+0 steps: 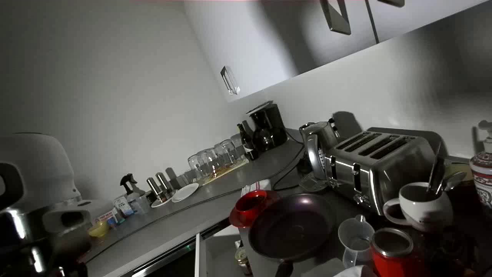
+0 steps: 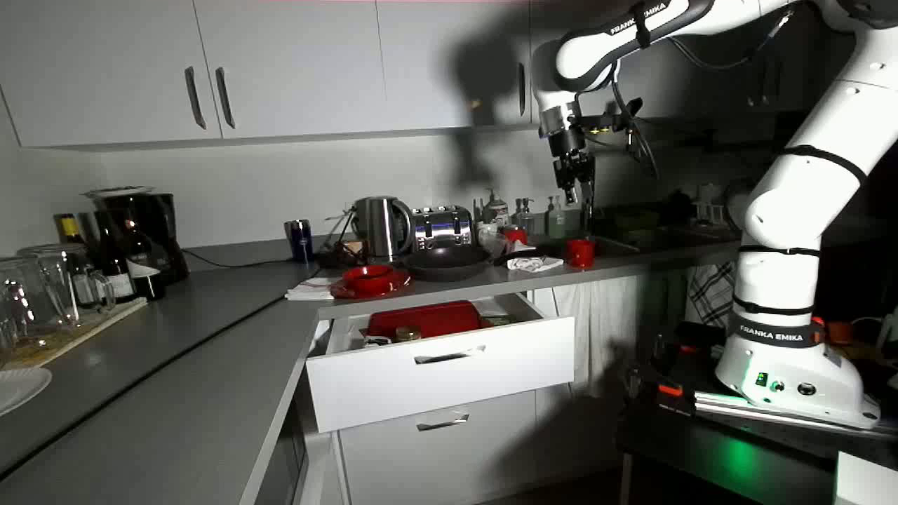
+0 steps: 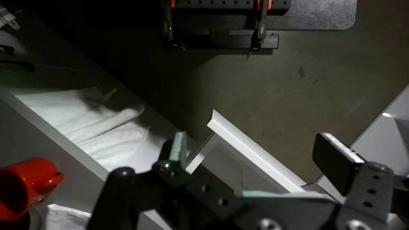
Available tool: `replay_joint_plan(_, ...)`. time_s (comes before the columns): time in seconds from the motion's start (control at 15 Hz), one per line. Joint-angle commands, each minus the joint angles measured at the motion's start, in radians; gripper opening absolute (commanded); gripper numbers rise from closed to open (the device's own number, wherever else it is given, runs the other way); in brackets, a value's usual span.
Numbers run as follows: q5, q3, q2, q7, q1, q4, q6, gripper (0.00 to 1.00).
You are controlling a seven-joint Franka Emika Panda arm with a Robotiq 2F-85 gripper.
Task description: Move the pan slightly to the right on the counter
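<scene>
On the worktop [image 2: 203, 372], right of the red bowl [image 2: 370, 284] and on the near side of the toaster [image 2: 442, 228], lies the pan [image 1: 294, 227], its handle [image 1: 284, 268] only partly in view. The pan is presumably stiff, moderately heavy and hard to damage by gripping; the glossy inner coating may prove slippery, so the handle seems the best hold, with the rim as alternative. Higher than the worktop, to the right and well apart from the pan, hangs the pincer [image 3: 258, 148], fingers [image 3: 335, 163] spread wide with nothing between them. Legible lettering: "FRANKA EMIKA", twice on the arm [image 2: 807, 189]. The label on the far bottle [image 1: 249, 145] is unreadable.
</scene>
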Motion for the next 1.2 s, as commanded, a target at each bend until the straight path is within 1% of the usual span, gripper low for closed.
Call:
replay_joint_plan(0.0,-0.003,-0.010,0.001,0.004,0.012,0.002,-0.002,1.00)
replay_joint_plan(0.67,-0.005,-0.011,0.008,0.001,0.011,0.004,-0.004,1.00)
replay_joint_plan(1.13,-0.031,-0.030,0.133,-0.011,-0.002,0.019,0.041,1.00)
